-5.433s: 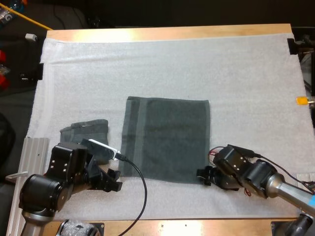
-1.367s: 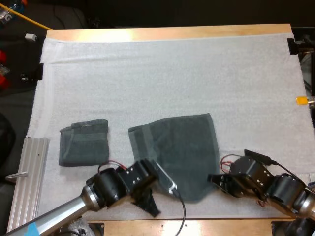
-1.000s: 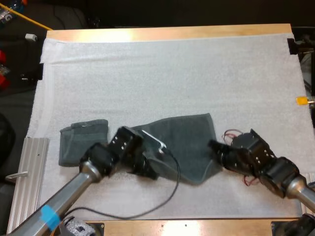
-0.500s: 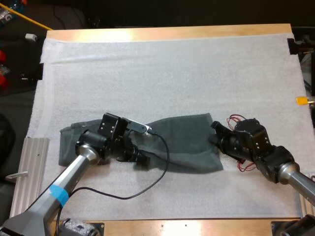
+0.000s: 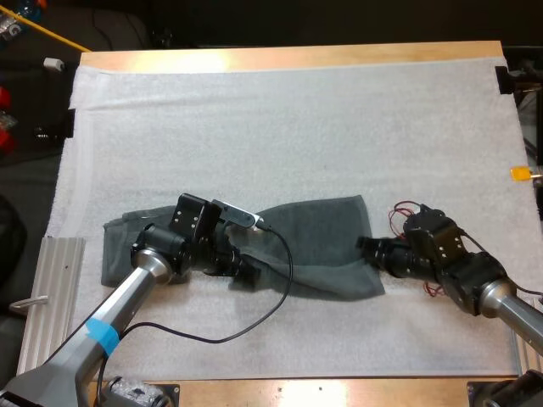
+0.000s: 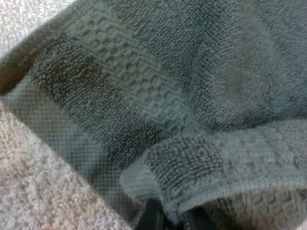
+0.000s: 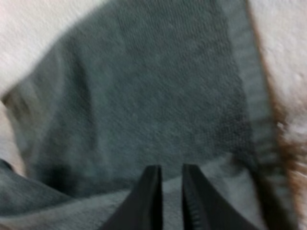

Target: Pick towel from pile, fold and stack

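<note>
Folding towel (image 5: 318,242): dark grey-green, half doubled over, lying across the near middle of the mat between both arms.
Left fingers (image 6: 149,218): clamped on the towel's hem; so thin a bite could slip and drop the fold.
Right fingers (image 7: 151,196): nearly closed but empty, just above the towel near its right edge; brushing it could skew the layers.
Folded towel (image 5: 114,254): touching the left arm; a sweep might drag it.
Mat (image 5: 297,127): soft, could ruck under a dragged hem.
</note>
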{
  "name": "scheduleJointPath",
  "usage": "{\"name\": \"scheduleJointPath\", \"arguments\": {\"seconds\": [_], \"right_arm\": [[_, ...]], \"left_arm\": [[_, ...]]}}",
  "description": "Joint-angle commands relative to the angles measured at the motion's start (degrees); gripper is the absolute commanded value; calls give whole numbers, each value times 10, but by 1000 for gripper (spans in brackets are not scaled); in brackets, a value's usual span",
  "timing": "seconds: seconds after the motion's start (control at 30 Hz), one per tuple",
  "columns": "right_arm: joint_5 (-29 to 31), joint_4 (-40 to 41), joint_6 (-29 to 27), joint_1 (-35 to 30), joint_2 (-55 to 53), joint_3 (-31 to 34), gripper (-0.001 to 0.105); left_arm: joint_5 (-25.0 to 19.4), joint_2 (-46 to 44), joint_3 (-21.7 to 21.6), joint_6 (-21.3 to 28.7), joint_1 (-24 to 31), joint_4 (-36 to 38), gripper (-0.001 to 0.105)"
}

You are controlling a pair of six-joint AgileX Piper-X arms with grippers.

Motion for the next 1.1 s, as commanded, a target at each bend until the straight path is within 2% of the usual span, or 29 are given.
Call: {"name": "scheduleJointPath", "arguments": {"seconds": [0.0, 0.07, 0.17, 0.47, 0.7, 0.8, 0.97, 1.07], "right_arm": [[-3, 27, -30, -2, -2, -4, 30], [-1, 46, -52, -2, -2, -4, 37], [1, 51, -61, -2, -2, -4, 40], [-6, 52, -61, 2, 32, -4, 40], [-49, 42, -83, 2, 67, -4, 39], [-78, 21, -94, 2, 71, -4, 28], [-79, -4, -94, 2, 70, -4, 8], [-79, -5, -95, 2, 70, -4, 0]], "left_arm": [[3, 0, -3, 0, 0, 4, 0], [3, 0, -3, 0, 0, 7, 0], [3, 0, -3, 0, 0, 8, 0], [3, 0, -3, 0, 0, 16, 0], [3, 0, -3, 0, 0, 32, 0], [3, 0, -3, 0, 0, 35, 0], [3, 0, -3, 0, 0, 41, 0], [3, 0, -3, 0, 0, 41, 0]]}}
